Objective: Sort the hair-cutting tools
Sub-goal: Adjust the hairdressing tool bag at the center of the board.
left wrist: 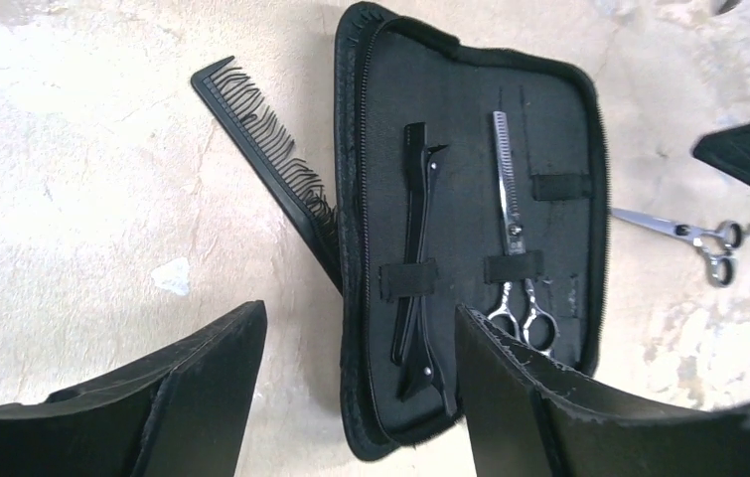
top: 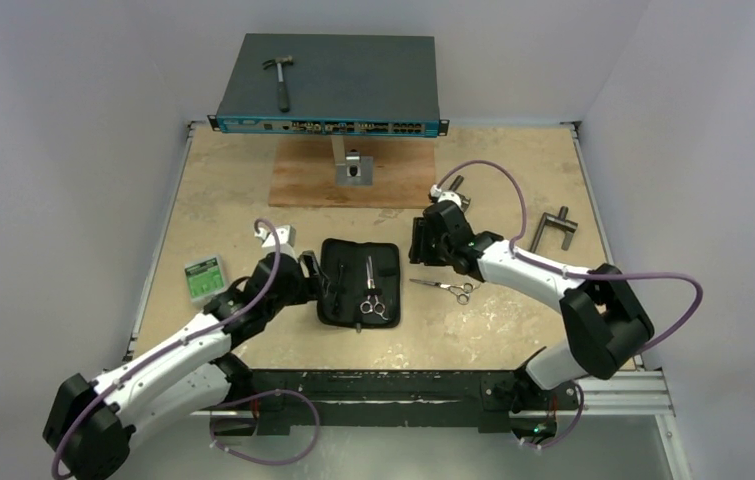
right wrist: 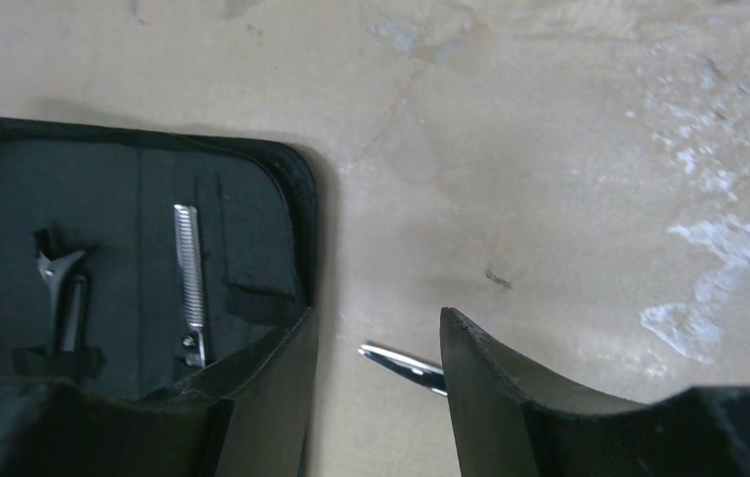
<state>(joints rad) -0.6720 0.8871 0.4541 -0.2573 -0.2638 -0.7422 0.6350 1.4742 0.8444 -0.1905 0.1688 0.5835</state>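
Risk, comb: The comb [left wrist: 263,149] lies on the table [top: 513,330] just outside the open case [left wrist: 450,99], at its 9 o'clock rim. The teeth face the zipper. The near end touches or slips under that rim, and I cannot tell which. A pinch from above could catch the rim too and drag the whole case.
Risk, contents: The hair clip [left wrist: 418,248] and the toothed scissors [left wrist: 510,209] sit under elastic straps inside. A tugged or tilted case could work them loose.
Risk, loose scissors [top: 448,287]: They lie flat on the table at the case's 3 o'clock, near it but not touching, with the blades pointing to 9 o'clock. Thin steel on a hard top could skid away or slip out if the fingers close on the blades.
Risk, arms: Both grippers hang close to the case from opposite sides, so one shared reach could make them collide.
Left arm pose: It comes in from 7 o'clock with the wrist bent down. The left gripper [left wrist: 359,328] straddles the case's 9 o'clock rim.
Left jaws: Released, spread wide, nothing between them.
Right arm pose: It comes in from 4 o'clock with the elbow folded. The right gripper [right wrist: 375,328] points down over the gap between the case and the loose scissors.
Right jaws: Released and gripping nothing, with a blade tip showing below them.
Task state: The comb and the loose scissors are not yet in the case.
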